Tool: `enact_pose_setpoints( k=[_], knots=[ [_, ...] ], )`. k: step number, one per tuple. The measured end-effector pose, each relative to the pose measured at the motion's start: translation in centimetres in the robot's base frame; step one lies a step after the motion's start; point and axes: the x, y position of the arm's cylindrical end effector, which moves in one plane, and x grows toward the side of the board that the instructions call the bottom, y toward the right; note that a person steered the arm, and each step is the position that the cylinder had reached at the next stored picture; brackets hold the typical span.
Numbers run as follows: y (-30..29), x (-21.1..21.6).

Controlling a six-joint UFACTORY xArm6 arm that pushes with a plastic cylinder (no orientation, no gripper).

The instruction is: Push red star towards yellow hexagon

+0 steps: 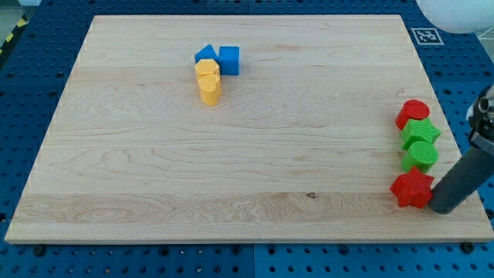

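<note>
The red star (411, 188) lies near the board's right edge, at the bottom of a column of blocks. My tip (442, 207) is just to the star's right and slightly below it, close to or touching it. The yellow hexagon (206, 69) is far off at the upper left of the board, with a yellow heart-shaped block (209, 89) directly below it.
A blue triangle (205, 55) and a blue cube (229, 59) sit beside the yellow hexagon. Above the red star stand a green round block (420, 155), a green star (420, 133) and a red round block (413, 113). The wooden board's (231, 170) right edge is close by.
</note>
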Motion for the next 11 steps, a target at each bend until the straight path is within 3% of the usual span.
enact_pose_setpoints(
  k=[7, 11],
  knots=[
    [-7.5, -2.3],
    [-8.4, -9.7]
  ],
)
